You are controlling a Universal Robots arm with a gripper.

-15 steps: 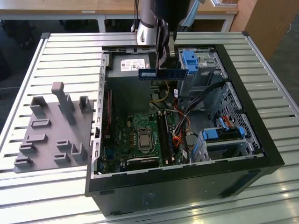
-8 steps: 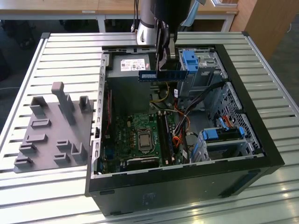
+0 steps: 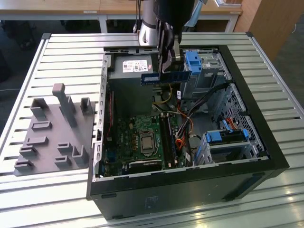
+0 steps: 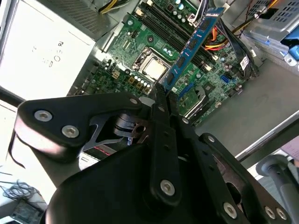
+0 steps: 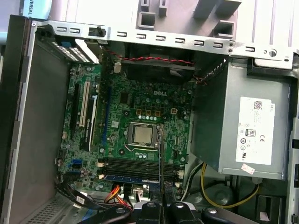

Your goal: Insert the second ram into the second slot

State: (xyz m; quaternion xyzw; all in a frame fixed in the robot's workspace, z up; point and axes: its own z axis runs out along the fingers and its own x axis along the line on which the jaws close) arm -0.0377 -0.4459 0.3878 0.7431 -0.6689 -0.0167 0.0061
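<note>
- The black fingers (image 4: 162, 126) are squeezed shut on the dark blue flat RAM stick with a small pale label (image 3: 166, 76).
- The stick hangs in the air over the far part of the open black computer case (image 3: 190, 190), near the grey power supply box (image 3: 133, 69).
- The green motherboard (image 3: 142, 137) lies in the bottom of the case, and its long black memory slots (image 5: 140, 167) are well below the stick.
- The case sits on the slatted metal desk (image 3: 71, 52), toward the edge on the exterior view's right. A grey plastic holder tray (image 3: 52, 137) lies by the opposite edge.
</note>
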